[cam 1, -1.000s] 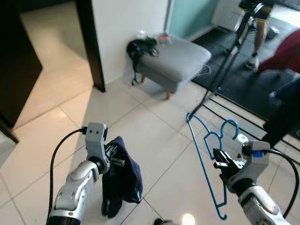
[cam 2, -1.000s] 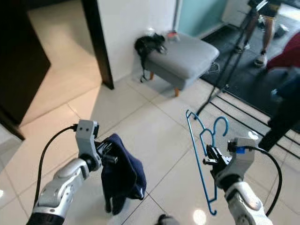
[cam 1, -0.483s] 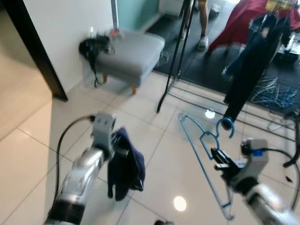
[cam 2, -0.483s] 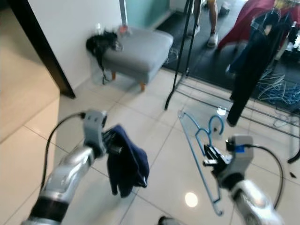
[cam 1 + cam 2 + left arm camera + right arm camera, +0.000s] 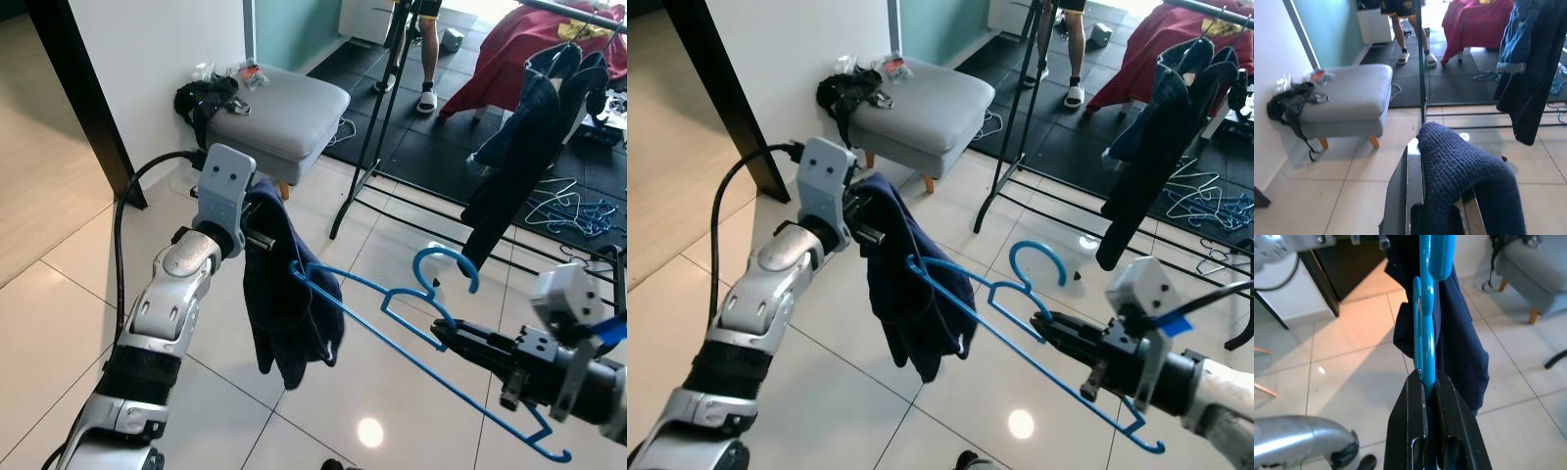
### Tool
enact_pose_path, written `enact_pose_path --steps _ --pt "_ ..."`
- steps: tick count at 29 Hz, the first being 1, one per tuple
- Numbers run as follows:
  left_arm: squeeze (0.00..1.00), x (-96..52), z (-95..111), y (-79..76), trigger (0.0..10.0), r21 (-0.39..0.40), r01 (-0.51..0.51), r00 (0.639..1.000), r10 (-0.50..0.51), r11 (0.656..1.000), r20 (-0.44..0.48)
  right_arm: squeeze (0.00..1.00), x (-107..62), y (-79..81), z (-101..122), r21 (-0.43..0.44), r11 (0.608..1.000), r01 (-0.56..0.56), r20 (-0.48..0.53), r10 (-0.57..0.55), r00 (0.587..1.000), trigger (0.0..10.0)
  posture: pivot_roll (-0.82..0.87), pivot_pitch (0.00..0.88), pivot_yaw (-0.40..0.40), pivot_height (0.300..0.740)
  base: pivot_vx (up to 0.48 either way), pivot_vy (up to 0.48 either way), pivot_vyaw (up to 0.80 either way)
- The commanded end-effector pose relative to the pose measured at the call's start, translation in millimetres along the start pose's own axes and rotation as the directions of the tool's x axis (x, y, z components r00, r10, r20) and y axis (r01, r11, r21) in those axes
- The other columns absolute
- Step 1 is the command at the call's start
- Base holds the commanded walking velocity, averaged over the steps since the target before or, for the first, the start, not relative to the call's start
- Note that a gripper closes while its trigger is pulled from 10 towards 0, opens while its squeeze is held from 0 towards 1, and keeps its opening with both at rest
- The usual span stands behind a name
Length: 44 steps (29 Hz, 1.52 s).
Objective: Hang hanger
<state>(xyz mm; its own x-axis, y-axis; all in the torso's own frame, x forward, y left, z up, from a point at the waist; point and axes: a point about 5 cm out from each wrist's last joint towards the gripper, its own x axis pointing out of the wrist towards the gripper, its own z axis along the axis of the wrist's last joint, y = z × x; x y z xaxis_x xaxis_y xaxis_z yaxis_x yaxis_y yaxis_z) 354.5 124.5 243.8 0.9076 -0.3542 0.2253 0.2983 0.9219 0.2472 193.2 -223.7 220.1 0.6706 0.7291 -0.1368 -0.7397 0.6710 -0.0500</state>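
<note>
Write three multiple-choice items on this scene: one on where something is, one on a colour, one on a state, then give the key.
1. Where is the tip of the hanger?
A. On the grey footstool
B. At the dark blue garment
C. On the clothes rack

2. What colour is the hanger?
A. Blue
B. White
C. Red

3. What is the left end effector doing?
A. Hanging open
B. Resting on the floor
C. Gripping the garment

Key:
1 B: the hanger's far end meets the dark blue garment, well short of the footstool and the clothes rack.
2 A: its wire is bright blue, pinched in the right end effector.
3 C: the knit cloth drapes from between its fingers in the left wrist view.
</note>
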Motion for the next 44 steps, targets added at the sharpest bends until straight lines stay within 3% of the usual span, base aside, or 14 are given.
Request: enact_pose_path --steps 1,25,26,27,28,30,31,32,33,34,38,39,41,44 --pt "0.0 2.5 7 -3.4 10.0 0.003 0.013 0.999 -0.013 1.0 0.035 0.0 -0.1 4.7 4 0.001 1.0 -0.022 0.018 0.022 1.0 10.0 -0.1 0.186 -0.007 0.74 0.0 0.0 0.0" --pt "0.0 -0.4 46 -39.9 10.0 -0.092 0.165 0.977 -0.149 0.982 0.154 0.0 50.4 5.9 21 0.02 0.999 -0.036 0.174 0.032 0.984 10.0 -0.07 0.185 -0.023 0.74 0.0 0.0 0.0" --pt "0.0 -1.2 51 -44.2 10.0 -0.19 0.2 0.97 -0.167 0.961 0.174 0.0 52.4 4.8 22 0.022 0.999 -0.024 0.186 0.019 0.982 10.0 -0.07 0.185 -0.023 0.74 0.0 0.0 0.0" --pt "0.0 -3.1 55 -51.5 10.0 -0.34 0.273 0.956 -0.213 0.9 0.203 0.0 53.7 4.1 23 0.024 1.0 -0.015 0.196 0.01 0.981 10.0 -0.07 0.185 -0.023 0.74 0.0 0.0 0.0" --pt "0.0 -3.1 55 -51.5 10.0 -0.34 0.273 0.956 -0.213 0.9 0.203 0.0 53.7 4.1 23 0.024 1.0 -0.015 0.196 0.01 0.981 10.0 -0.07 0.185 -0.023 0.74 0.0 0.0 0.0" --pt "0.0 -11.0 63 -68.7 10.0 -0.516 0.45 0.893 -0.352 0.729 0.281 0.0 56.1 2.1 25 0.031 1.0 0.001 0.216 -0.007 0.976 10.0 -0.07 0.185 -0.022 0.74 0.0 0.0 0.0" --pt "0.0 -19.7 64 -79.7 10.0 -0.497 0.553 0.833 -0.461 0.669 0.306 0.0 57.4 0.4 27 0.034 0.999 0.014 0.229 -0.021 0.973 10.0 -0.07 0.185 -0.022 0.74 0.0 0.0 0.0" --pt "0.0 -19.7 64 -79.7 10.0 -0.497 0.553 0.833 -0.461 0.669 0.306 0.0 57.4 0.4 27 0.034 0.999 0.014 0.229 -0.021 0.973 10.0 -0.07 0.185 -0.022 0.74 0.0 0.0 0.0" --pt "0.0 -34.6 63 -93.8 10.0 -0.445 0.674 0.734 -0.604 0.589 0.312 0.0 59.4 -1.9 30 0.038 0.999 0.033 0.245 -0.041 0.969 10.0 -0.07 0.186 -0.022 0.74 0.0 0.0 0.0" --pt "0.0 -40.3 62 -98.1 10.0 -0.427 0.708 0.699 -0.643 0.562 0.313 0.0 60.0 -2.9 31 0.038 0.998 0.041 0.251 -0.049 0.967 10.0 -0.07 0.186 -0.021 0.74 0.0 0.0 0.0" --pt "0.0 -45.2 62 -102.0 10.0 -0.475 0.719 0.678 -0.663 0.507 0.318 0.0 60.9 -4.4 33 0.038 0.998 0.052 0.258 -0.06 0.964 10.0 -0.07 0.187 -0.021 0.74 0.0 0.0 0.0" --pt "0.0 -50.0 62 -105.4 10.0 -0.49 0.738 0.648 -0.69 0.464 0.322 0.0 61.1 -5.2 34 0.04 0.998 0.056 0.267 -0.064 0.961 10.0 -0.07 0.187 -0.023 0.74 0.0 0.0 0.0" --pt "0.0 -53.8 62 -107.8 10.0 -0.498 0.751 0.624 -0.711 0.433 0.324 0.0 61.3 -5.7 35 0.041 0.997 0.058 0.274 -0.067 0.959 10.0 -0.07 0.187 -0.023 0.74 0.0 0.0 0.0" --pt "0.0 -57.4 55 -113.3 10.0 -0.513 0.742 0.62 -0.732 0.432 0.28 0.0 63.0 -5.3 38 0.049 0.998 0.046 0.293 -0.059 0.954 10.0 -0.07 0.188 -0.024 0.74 0.0 0.0 0.0"
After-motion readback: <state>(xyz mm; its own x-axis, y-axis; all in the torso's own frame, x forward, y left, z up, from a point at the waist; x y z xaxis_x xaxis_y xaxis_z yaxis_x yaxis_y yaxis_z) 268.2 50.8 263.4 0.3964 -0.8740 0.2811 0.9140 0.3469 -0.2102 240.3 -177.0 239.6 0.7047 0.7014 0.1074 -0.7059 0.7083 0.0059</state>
